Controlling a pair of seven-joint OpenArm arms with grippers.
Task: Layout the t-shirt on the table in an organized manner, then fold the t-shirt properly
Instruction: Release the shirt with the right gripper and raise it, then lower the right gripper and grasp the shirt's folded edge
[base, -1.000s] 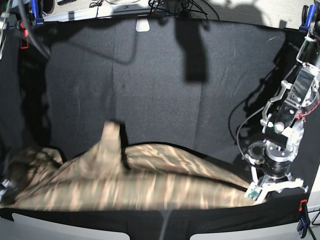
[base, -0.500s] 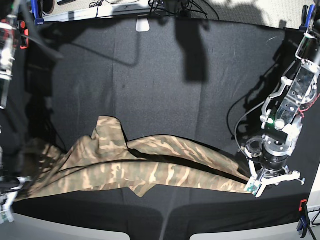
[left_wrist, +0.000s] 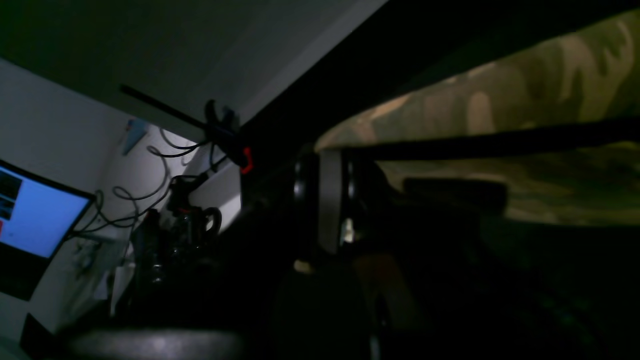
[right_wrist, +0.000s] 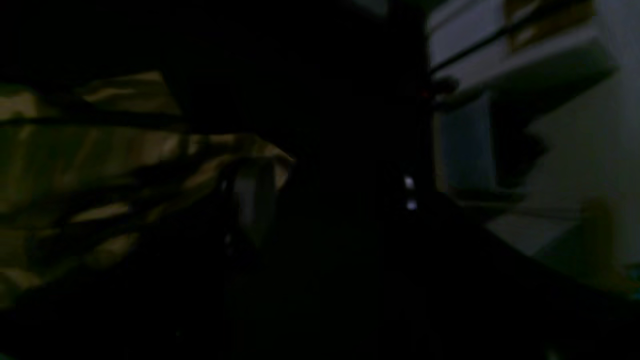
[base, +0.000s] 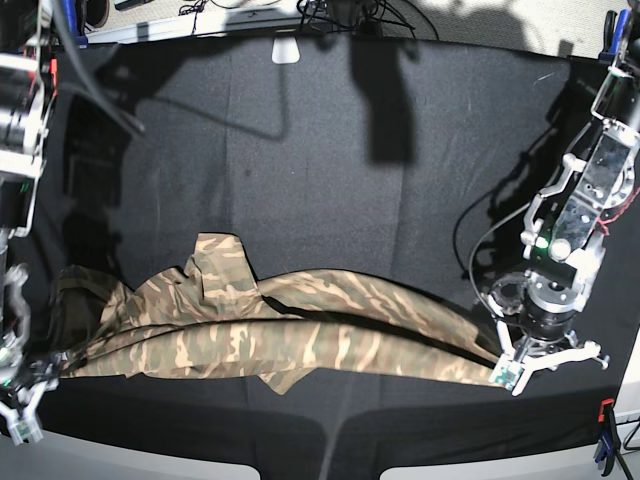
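Text check | my three views | nothing legible | monitor (left_wrist: 35, 210) glows blue, its content too blurred to read

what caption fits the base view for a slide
Camouflage t-shirt stretched in a rumpled band across the black table, left pincer clamped on one end, right pincer at the other.

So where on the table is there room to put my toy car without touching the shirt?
The table is bare black cloth across its far part, from the t-shirt's upper edge to the far edge. A thin bare strip runs below the shirt. It is crowded along the near side: the left gripper pinches one shirt end, the right gripper sits by the other.
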